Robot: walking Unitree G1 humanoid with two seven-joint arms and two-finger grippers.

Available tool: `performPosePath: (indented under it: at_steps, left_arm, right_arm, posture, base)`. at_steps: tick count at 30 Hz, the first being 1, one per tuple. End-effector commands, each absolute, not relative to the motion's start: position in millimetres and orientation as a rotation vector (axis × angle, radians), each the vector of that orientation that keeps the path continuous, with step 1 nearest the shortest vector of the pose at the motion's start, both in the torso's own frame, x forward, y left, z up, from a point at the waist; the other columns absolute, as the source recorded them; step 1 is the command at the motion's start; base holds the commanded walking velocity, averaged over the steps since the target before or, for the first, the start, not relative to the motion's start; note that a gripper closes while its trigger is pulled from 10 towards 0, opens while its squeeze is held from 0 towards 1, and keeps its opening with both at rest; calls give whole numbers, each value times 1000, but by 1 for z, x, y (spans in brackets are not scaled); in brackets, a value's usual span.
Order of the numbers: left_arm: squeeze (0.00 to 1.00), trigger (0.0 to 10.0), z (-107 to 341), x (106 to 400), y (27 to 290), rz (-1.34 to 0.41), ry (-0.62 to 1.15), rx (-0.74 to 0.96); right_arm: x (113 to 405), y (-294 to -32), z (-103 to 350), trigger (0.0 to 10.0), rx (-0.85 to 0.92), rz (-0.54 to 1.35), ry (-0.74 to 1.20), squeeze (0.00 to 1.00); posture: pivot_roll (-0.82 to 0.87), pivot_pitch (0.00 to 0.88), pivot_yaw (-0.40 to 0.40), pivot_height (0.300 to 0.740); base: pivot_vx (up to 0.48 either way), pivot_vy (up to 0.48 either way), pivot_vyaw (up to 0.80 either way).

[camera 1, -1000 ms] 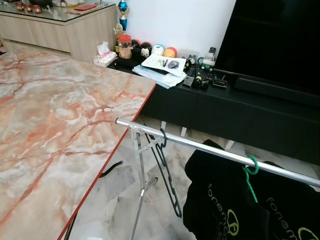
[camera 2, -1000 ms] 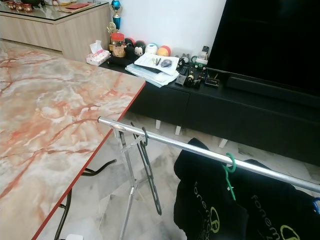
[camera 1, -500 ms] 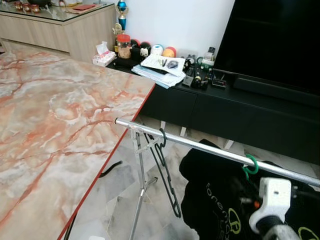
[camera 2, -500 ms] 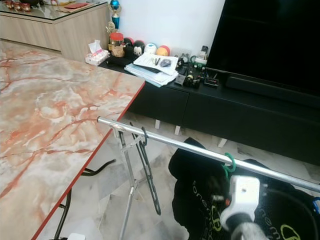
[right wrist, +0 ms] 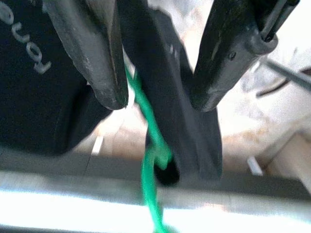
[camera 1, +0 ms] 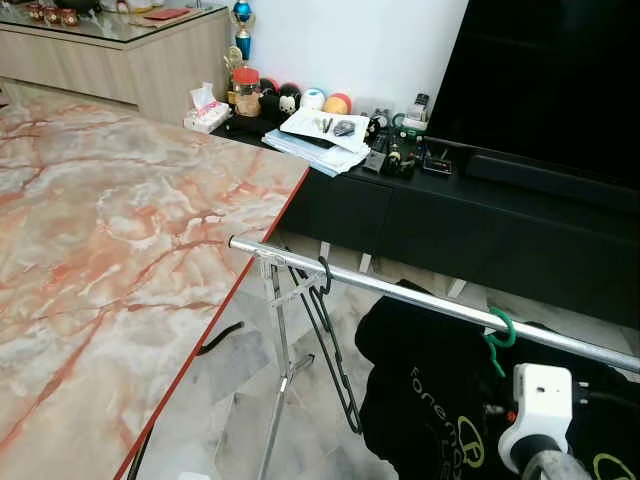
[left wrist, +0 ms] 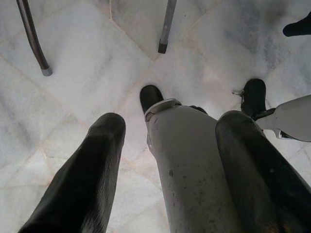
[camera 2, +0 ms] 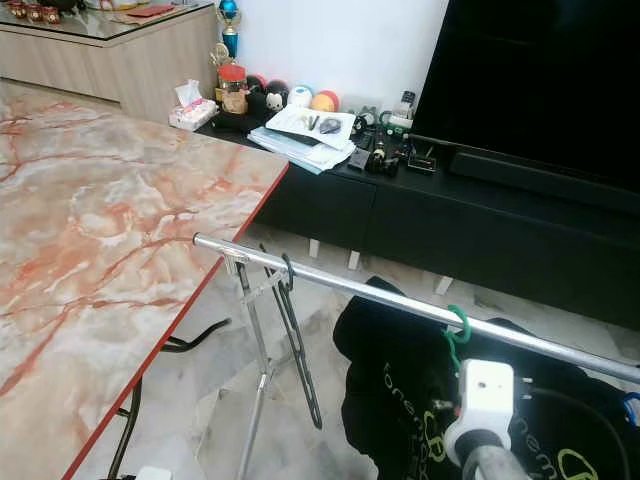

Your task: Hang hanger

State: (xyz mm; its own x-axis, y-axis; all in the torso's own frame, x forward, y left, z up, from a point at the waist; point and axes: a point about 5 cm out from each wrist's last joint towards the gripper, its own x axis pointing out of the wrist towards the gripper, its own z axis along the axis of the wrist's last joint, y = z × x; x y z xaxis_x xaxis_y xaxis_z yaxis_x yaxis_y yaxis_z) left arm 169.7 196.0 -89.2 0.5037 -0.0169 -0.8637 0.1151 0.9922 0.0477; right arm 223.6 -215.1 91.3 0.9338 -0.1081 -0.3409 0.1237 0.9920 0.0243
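Note:
A silver rail [camera 1: 400,295] of a drying rack runs across in front of me. An empty black hanger [camera 1: 335,350] hangs near its left end. Further right, a green hanger [camera 1: 499,334] hooked on the rail carries a black T-shirt [camera 1: 430,390]. My right arm [camera 1: 538,412] is raised just below that hanger. In the right wrist view my right gripper [right wrist: 158,99] is open, its fingers [right wrist: 92,53] pointing at the green hanger neck [right wrist: 148,145] and the rail [right wrist: 73,199]. My left gripper [left wrist: 170,119] hangs open over the floor.
An orange-veined marble table [camera 1: 100,250] fills the left, its edge close to the rail's left end. A low black cabinet [camera 1: 450,215] with papers and small items and a dark TV [camera 1: 560,80] stand behind. A second black shirt [camera 1: 600,450] hangs at the right.
My right arm has risen into view below the green hanger since one second ago, then dropped slightly in the last half second. The hangers and shirt stay on the rail.

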Motion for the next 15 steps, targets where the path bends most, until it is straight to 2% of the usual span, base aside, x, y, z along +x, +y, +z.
performPosePath:
  at_steps: [1, 2, 3, 12, 13, 15]
  left_arm:
    - [0, 10000, -92, 164, 194, -90, 1069, 109]
    - [0, 10000, -92, 164, 194, -89, 1069, 108]
    - [0, 10000, -92, 164, 194, -90, 1069, 107]
    - [0, 10000, -92, 164, 194, -94, 1071, 108]
    - [0, 10000, -92, 164, 194, -95, 1071, 108]
    - [0, 10000, -92, 163, 194, -98, 1072, 110]
  right_arm:
    - [226, -217, 94, 10000, 58, -131, 318, 0]
    - [227, -215, 95, 10000, 69, -124, 305, 0]
    - [228, -214, 95, 10000, 65, -110, 310, 1000]
    - [227, -217, 75, 10000, -39, -125, 456, 980]
    - [228, -218, 75, 10000, -48, -127, 451, 0]
    - [232, -221, 75, 10000, -57, -132, 444, 0]
  posture:
    - [11, 79, -77, 740]
    - [13, 78, -79, 740]
    - [13, 77, -79, 740]
    - [12, 73, -77, 740]
    - [14, 72, -76, 740]
    - [16, 67, -75, 740]
  base:
    - [0, 0, 0]
    - [0, 0, 0]
    - [0, 0, 0]
    - [0, 0, 0]
    - [0, 0, 0]
    - [0, 0, 0]
